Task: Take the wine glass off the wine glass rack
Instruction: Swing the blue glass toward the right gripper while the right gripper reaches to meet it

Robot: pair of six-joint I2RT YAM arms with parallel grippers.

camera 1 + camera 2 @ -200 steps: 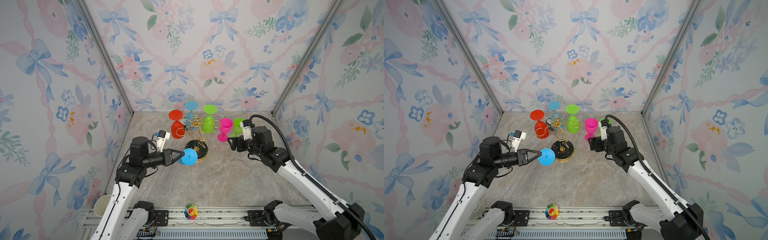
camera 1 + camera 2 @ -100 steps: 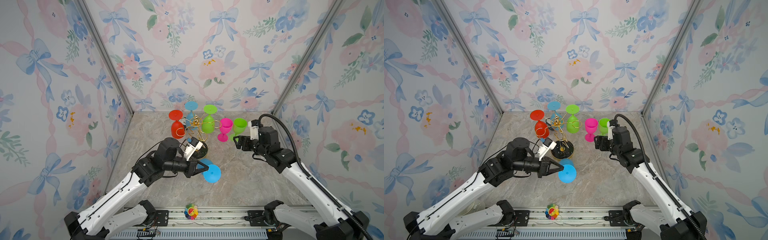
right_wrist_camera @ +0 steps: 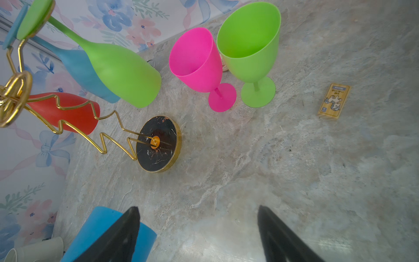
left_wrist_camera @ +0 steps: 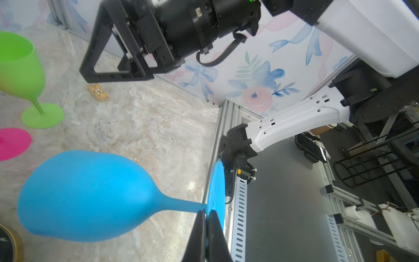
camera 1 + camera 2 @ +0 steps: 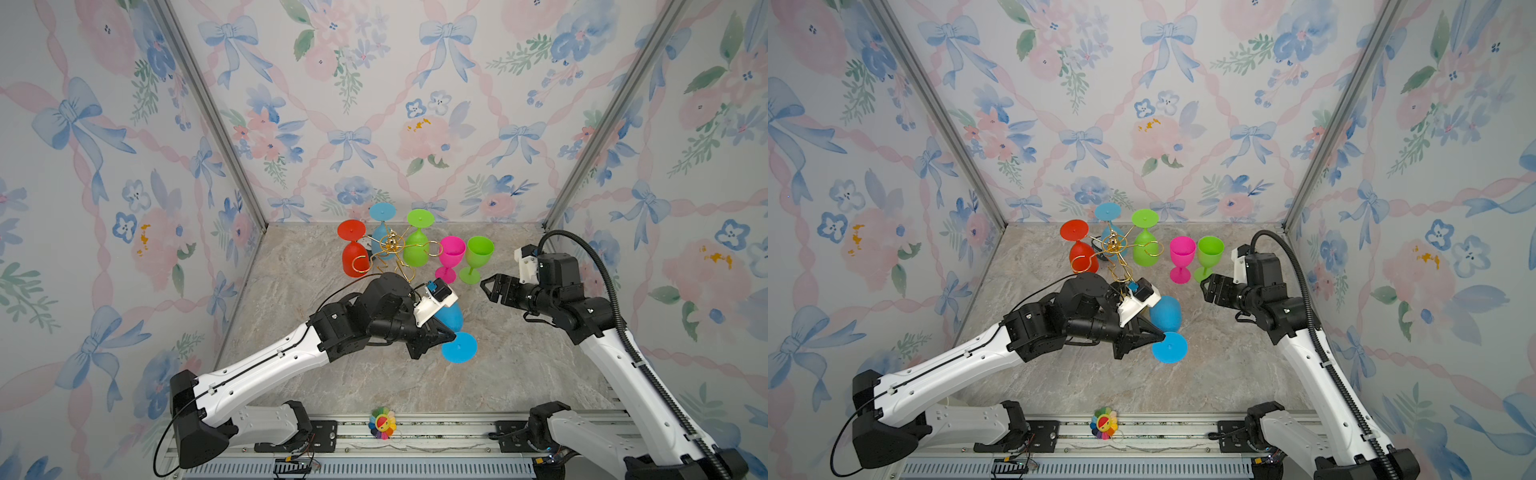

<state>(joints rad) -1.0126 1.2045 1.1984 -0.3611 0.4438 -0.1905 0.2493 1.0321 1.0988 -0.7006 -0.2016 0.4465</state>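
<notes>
The left hand [image 4: 206, 213] clenched the blue wine glass [image 4: 86, 195] by its foot, its arm hiding the base of the wine glass rack [image 5: 390, 244] in both top views. The right hand [image 3: 197, 208] gaped empty. Three hanging glasses [image 5: 351, 230] [image 5: 382, 212] [image 5: 420, 217] were on the rack, beside two standing glasses [image 5: 452, 249] [image 5: 479, 249].

The left arm [image 5: 257, 368] and the right arm [image 5: 623, 374] wore glossy white shells joined by matt black cylindrical motor housings. A thin black cable traced the left shell; a thick ribbed black hose [image 5: 604, 272] looped over the right. White camera brackets [image 5: 432, 309] capped both wrists. Black shoulder blocks [image 5: 195, 432] sat at seven and five o'clock in both top views. The left gripper [image 4: 206, 213] and the right gripper [image 3: 198, 207] had black wedge fingers.
</notes>
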